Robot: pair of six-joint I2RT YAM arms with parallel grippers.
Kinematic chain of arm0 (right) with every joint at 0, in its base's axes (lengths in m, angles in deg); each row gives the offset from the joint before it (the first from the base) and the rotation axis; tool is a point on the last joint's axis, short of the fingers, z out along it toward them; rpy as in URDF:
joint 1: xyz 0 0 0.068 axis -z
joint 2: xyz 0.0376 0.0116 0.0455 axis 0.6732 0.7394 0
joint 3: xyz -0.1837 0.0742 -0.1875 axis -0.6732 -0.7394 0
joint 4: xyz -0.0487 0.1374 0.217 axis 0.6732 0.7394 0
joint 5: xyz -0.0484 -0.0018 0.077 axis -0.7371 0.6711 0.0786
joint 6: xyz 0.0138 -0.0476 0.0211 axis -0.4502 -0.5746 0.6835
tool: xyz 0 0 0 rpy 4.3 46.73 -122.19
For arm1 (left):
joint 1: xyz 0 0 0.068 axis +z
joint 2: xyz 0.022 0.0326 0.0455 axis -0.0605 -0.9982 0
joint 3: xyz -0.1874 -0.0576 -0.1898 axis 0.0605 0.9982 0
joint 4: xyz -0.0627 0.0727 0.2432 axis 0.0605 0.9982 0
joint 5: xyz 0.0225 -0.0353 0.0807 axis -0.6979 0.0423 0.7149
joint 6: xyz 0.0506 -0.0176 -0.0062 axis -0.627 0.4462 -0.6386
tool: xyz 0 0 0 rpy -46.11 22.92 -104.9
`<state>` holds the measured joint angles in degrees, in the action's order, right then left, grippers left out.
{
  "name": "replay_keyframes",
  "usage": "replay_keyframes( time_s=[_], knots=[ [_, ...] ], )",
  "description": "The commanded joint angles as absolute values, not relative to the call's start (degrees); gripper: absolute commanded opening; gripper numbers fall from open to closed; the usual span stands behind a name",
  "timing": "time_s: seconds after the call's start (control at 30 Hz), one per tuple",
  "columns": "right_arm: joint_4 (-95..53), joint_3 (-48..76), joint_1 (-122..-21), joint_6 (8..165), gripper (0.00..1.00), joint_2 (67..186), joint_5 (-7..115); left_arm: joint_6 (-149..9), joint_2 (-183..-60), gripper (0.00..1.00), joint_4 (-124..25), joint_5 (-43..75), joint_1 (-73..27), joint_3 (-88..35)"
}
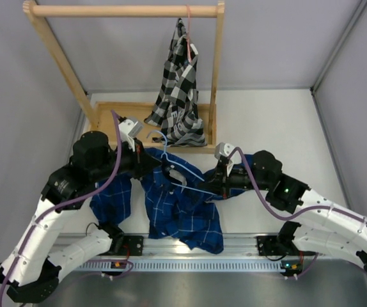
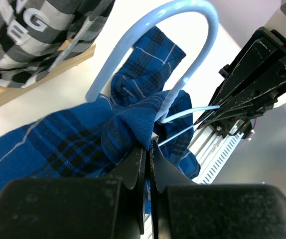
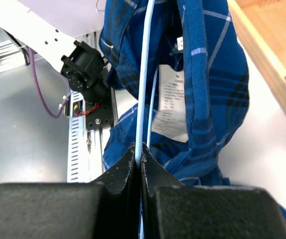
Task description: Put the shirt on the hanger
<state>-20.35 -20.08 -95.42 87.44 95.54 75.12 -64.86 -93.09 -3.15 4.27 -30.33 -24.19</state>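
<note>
Left arm [image 1: 39, 224]: elbow raised, forearm reaching across toward the right arm. Left gripper [image 2: 147, 149]: jaws closed, with a bunched fold of the shirt [image 2: 73, 144] pinched at the fingertips.

Right arm [image 1: 337, 220]: elbow bent, wrist turned inward toward the left hand. Right gripper [image 3: 139, 148]: jaws closed on the thin wire of the hanger [image 3: 145, 74], which runs straight out ahead of the fingertips.

The two grippers stand near each other, tips facing, apart.

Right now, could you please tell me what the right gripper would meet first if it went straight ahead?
The right gripper, jaws shut on the thin light-blue wire hanger, would probably push first into the dark blue plaid shirt bunched around that wire, near its white label; depth there is unclear.
</note>
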Motion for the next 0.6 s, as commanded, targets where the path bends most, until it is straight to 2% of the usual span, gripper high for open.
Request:
replay_keyframes(
  time_s=[0.0, 0.27, 0.43, 0.57],
  knots=[
    [-32.2, -17.9, -95.8, 84.3, 0.00, 96.4, 79.0, -70.4, -94.3, 0.00, 4.6, 8.7, -30.5, -30.6],
    [-42.6, -19.9, -95.9, 89.8, 0.00, 100.8, 77.8, -73.2, -96.3, 0.00, 6.0, -0.4, -30.5, -33.1],
    [-43.7, -23.6, -96.0, 89.8, 0.00, 97.3, 71.9, -74.4, -97.1, 0.00, 6.0, -2.7, -30.5, -33.5],
    [-44.9, -24.5, -95.9, 90.5, 0.00, 94.8, 72.6, -75.2, -97.2, 0.22, 6.1, -2.4, -30.5, -34.6]
  ],
)
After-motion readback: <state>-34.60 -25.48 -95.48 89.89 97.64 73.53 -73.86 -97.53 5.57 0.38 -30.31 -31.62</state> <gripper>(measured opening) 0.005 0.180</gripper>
